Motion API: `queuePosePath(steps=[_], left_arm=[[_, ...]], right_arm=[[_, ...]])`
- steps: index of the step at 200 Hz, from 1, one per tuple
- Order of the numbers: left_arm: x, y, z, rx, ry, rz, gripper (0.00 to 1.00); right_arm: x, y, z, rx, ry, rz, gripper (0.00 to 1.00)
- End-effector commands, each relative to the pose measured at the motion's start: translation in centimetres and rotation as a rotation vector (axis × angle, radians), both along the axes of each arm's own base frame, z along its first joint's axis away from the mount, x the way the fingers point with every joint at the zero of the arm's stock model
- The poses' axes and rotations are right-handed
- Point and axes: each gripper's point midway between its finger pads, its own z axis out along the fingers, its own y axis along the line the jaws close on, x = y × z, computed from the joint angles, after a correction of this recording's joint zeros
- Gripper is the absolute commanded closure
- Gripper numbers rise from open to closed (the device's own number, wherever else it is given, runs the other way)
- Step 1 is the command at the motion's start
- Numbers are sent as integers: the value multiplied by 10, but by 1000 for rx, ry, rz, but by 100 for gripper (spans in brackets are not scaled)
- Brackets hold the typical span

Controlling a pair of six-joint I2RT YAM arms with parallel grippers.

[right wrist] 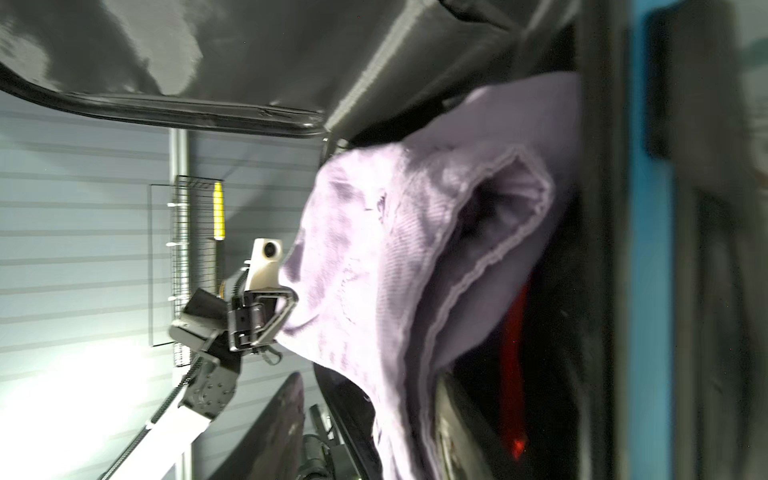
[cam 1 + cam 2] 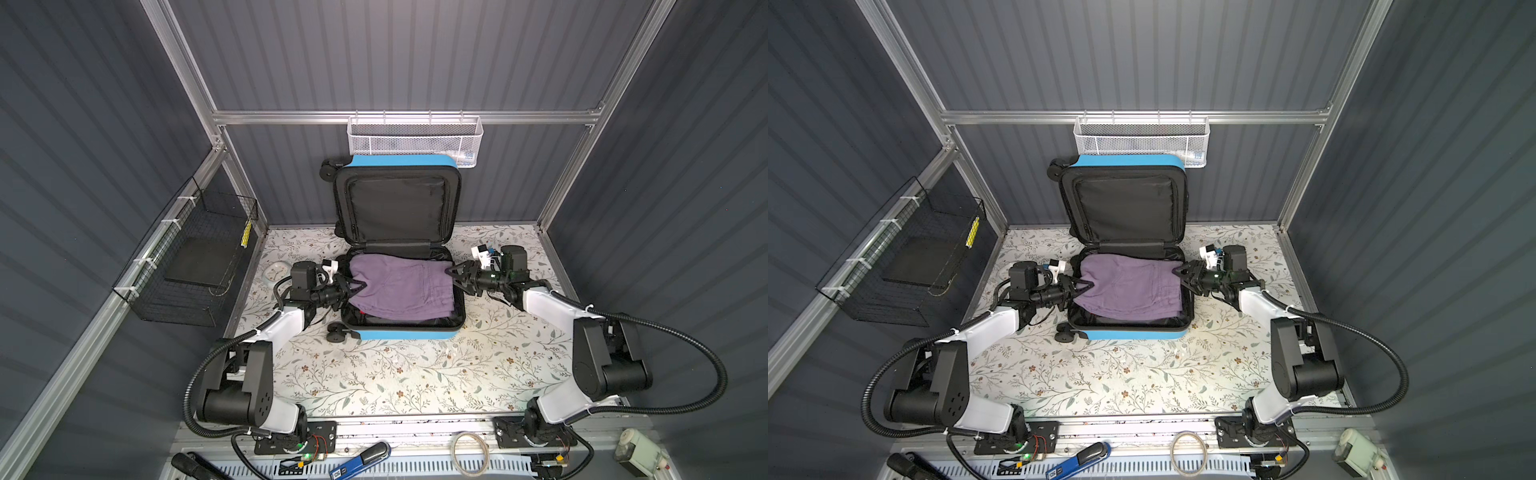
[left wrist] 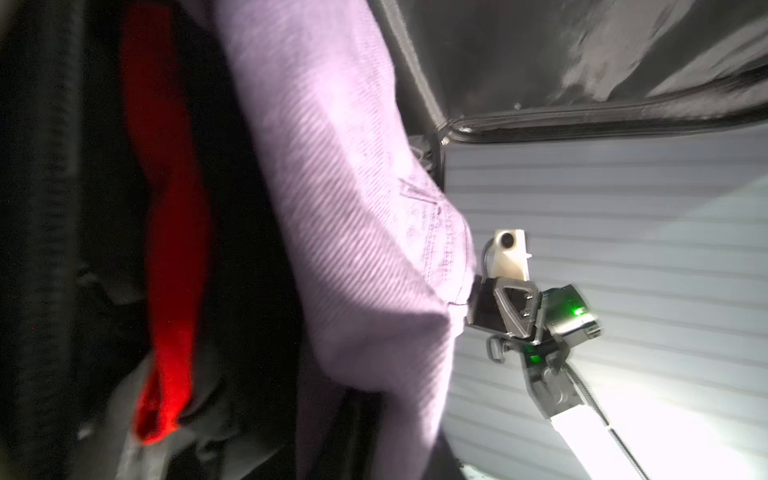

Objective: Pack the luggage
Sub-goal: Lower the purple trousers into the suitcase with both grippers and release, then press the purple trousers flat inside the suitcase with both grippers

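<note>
Two baskets: wire basket (image 2: 191, 266) hangs on the left wall; mesh basket (image 2: 415, 141) hangs on the back rail, just above the lid.
Clock (image 2: 274, 273): small and white, flat on the table (image 2: 374, 374), just left of the left arm's wrist.
Left gripper (image 2: 358, 286): reaches in over the luggage's left rim, with its tips at the garment's left edge. In the right wrist view one finger (image 1: 286, 311) touches the cloth. Whether the jaws pinch it or stand apart cannot be told.
Luggage (image 2: 399, 334): on the table, toward the back wall, lying open. The blue base lies flat with its wheels (image 2: 337, 332) to the left.
Lid (image 2: 397, 208): stands upright against the back wall, black lining facing forward.
Garment (image 2: 399, 286): purple and folded, it fills most of the base. A strip of black lining stays bare along the near edge.
Red item (image 3: 170, 232): inside the base under the garment, seen blurred in the wrist views and as a small spot in the top left view.
Right gripper (image 2: 451, 277): over the right rim, at the garment's far right corner. Its jaws stand apart in both top views. In the left wrist view the cloth's corner reaches up to them.
</note>
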Motion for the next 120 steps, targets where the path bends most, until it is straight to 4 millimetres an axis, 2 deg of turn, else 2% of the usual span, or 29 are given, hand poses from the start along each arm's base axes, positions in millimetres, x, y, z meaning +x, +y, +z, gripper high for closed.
queuePosePath(steps=[1,23,42,75,104,120], left_arm=[[-5,3,11,60,-45,-4,49],[-2,7,19,103,-68,0,17],[0,7,27,125,-85,1,1],[4,13,44,182,-117,16,0],[6,32,60,346,-146,56,0],[6,38,75,404,-187,60,0]], right_arm=[[-10,-10,4,-90,-28,-16,45],[-12,-20,11,-168,-43,-47,43],[-12,-31,16,-251,-48,-83,40],[-11,-38,33,-305,-95,-98,39],[-10,-40,45,-330,-124,-95,39],[-10,-39,51,-333,-140,-89,39]])
